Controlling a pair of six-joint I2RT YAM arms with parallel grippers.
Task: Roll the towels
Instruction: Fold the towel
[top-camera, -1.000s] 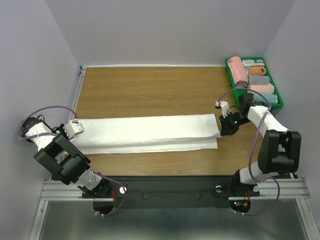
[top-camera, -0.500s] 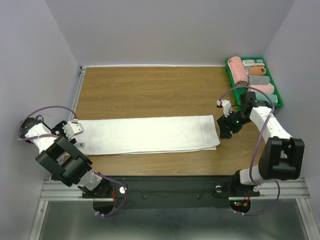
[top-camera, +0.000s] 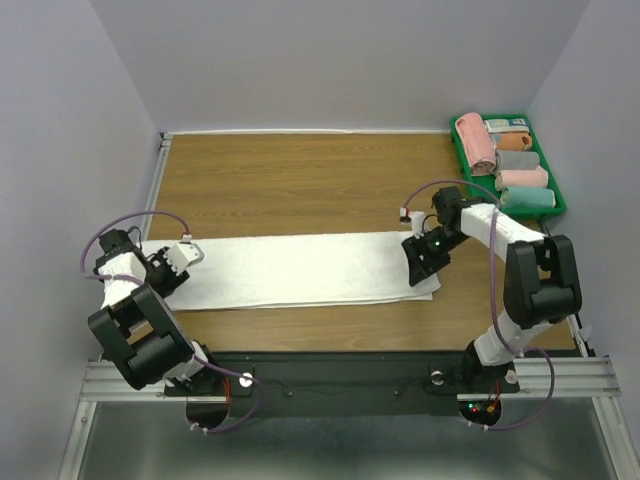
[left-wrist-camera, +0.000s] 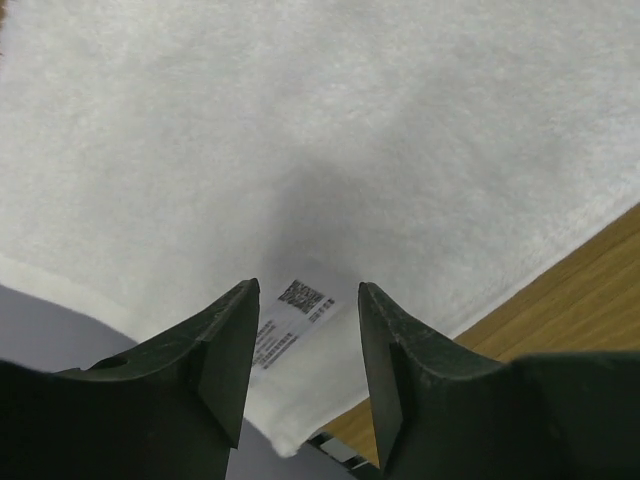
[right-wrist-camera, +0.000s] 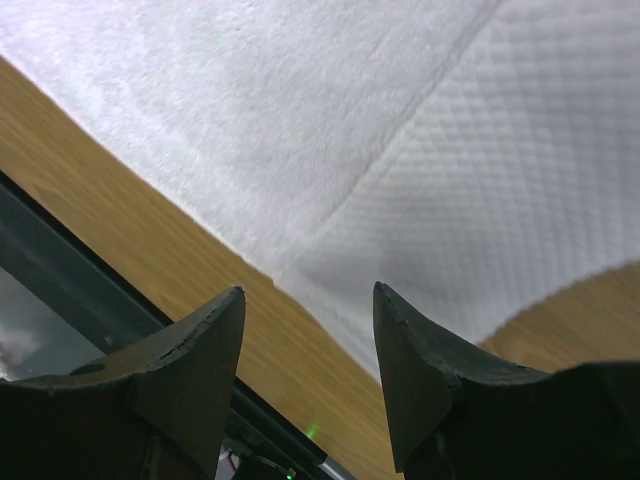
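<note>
White towel (top-camera: 300, 270), printed label (left-wrist-camera: 296, 314) illegible

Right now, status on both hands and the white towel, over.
Left hand open, empty, over the label end. Right hand open, empty, over the far end. White towel flat, not yet rolled. Nothing lying on it.

white towel (top-camera: 290, 270): we see it flat, outstretched, its ends under left gripper (top-camera: 168, 272) and right gripper (top-camera: 422, 268) | barcode label (left-wrist-camera: 300, 310): between left fingertips | rolled towels (top-camera: 505, 165): pink, orange, green, beyond right gripper
</note>
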